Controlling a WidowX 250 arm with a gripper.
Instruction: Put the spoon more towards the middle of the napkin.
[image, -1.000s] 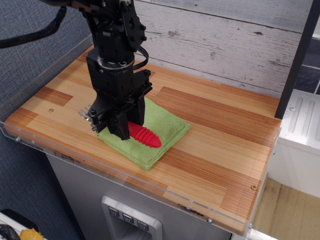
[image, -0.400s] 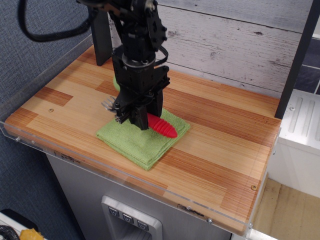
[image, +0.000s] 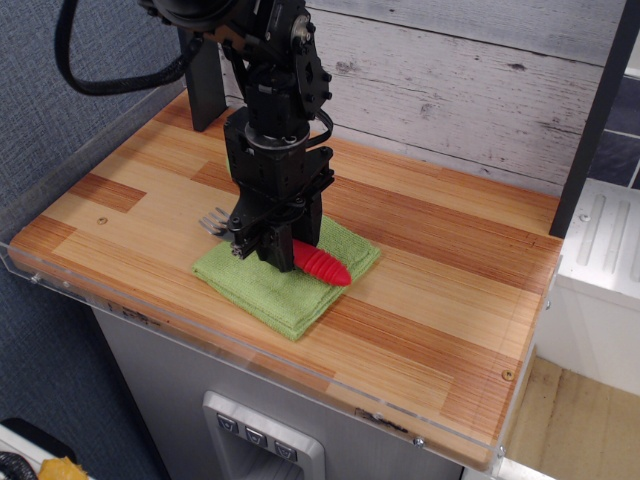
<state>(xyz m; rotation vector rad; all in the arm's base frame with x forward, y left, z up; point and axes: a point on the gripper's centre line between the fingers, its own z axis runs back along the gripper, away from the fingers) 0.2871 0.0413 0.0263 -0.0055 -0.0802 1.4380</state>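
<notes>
The napkin (image: 270, 285) is a folded light-green cloth lying near the front edge of the wooden table (image: 440, 270). The spoon has a ribbed red handle (image: 325, 267) that sticks out to the right over the napkin's right part. Its silver tined head (image: 213, 222) shows to the left of the gripper, past the napkin's back-left edge. My black gripper (image: 272, 250) points down and is shut on the spoon near the top of the handle. The middle of the spoon is hidden by the fingers. I cannot tell whether the spoon touches the cloth.
A white plank wall (image: 450, 80) runs behind the table. A dark post (image: 205, 85) stands at the back left behind the arm. A clear plastic rim (image: 60, 270) lines the table's left and front edges. A white unit (image: 600, 260) stands to the right.
My gripper has carried the spoon to the right and back across the napkin. In the last half second it shifted only slightly, and the handle dropped a little lower.
</notes>
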